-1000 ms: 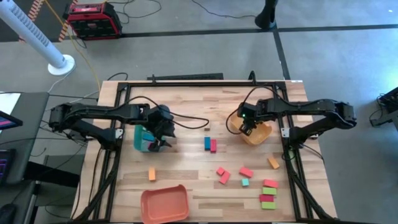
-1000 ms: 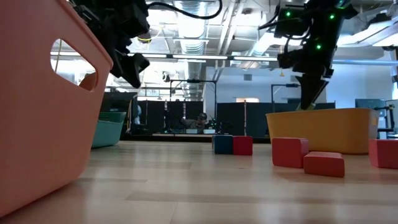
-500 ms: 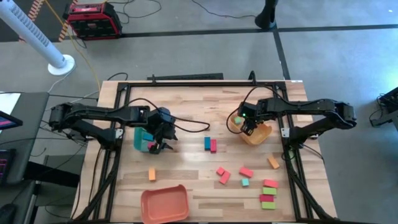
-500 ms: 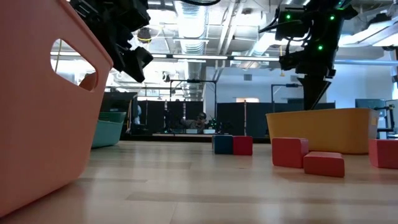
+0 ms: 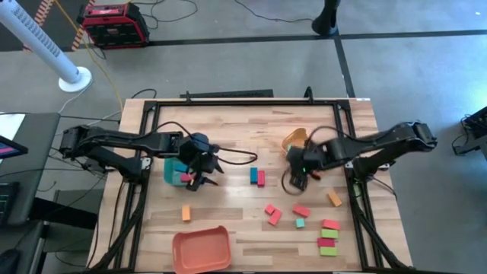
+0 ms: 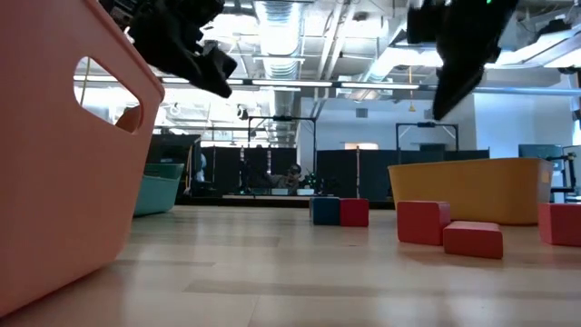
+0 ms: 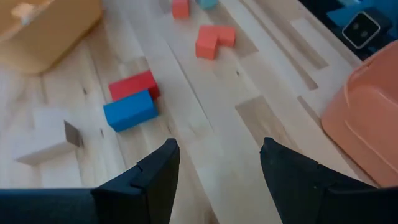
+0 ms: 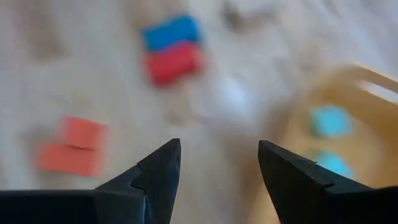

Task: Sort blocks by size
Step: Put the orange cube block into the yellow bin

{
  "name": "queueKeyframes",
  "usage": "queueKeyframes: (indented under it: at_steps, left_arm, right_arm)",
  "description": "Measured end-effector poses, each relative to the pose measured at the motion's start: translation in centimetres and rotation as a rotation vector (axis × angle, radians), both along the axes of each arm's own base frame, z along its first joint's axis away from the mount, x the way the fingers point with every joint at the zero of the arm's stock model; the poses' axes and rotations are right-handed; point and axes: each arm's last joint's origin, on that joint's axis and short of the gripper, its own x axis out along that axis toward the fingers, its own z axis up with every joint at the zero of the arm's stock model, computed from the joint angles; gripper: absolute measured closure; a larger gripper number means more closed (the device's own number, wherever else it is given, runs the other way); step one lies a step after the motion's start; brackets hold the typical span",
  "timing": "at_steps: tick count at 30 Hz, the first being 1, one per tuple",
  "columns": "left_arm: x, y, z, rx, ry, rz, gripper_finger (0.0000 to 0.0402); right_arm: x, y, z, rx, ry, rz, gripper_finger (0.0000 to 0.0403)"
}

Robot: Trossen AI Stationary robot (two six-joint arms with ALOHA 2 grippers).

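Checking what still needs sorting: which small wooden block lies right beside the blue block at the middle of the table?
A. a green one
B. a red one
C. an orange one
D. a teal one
B: in the high view a small red wooden block lies against the small blue wooden block, and the left wrist view shows the same pair.

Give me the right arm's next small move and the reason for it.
Probably lower the right gripper toward the loose blocks nearest it, such as the red block. Its fingers are open and empty, it has swung off the yellow-orange tray, where teal blocks already lie, and many blocks remain unsorted on the table.
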Motion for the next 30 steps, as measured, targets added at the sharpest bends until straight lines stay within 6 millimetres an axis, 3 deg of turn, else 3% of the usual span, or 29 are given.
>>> queueKeyframes:
  at_steps: [5,10,14,19,25,30]
  left_arm:
    - [1.4,0.1,-1.3,0.023,0.002,-0.022,0.0189]
    - [3.4,0.0,-4.3,0.025,0.059,-0.033,0.0189]
    - [4.8,-0.5,-6.6,0.008,0.090,-0.037,0.0189]
    - [5.8,-1.9,-8.2,-0.001,0.103,-0.060,0.0189]
    - [6.1,-3.2,-8.5,0.045,0.082,-0.058,0.0189]
    - [6.3,-3.7,-8.2,0.051,0.042,-0.058,0.0189]
  right_arm:
    - [1.6,5.0,-0.8,0.091,-0.136,0.086,0.0158]
    - [3.4,8.3,-3.5,0.144,-0.138,0.095,0.0158]
    - [4.7,9.6,-5.7,0.139,-0.072,0.070,0.0158]
    - [6.7,11.4,-6.4,0.122,-0.060,0.109,0.0158]
    - [8.3,12.3,-7.6,0.109,-0.028,0.107,0.0158]
    - [8.3,12.5,-8.3,0.101,0.026,0.072,0.0158]
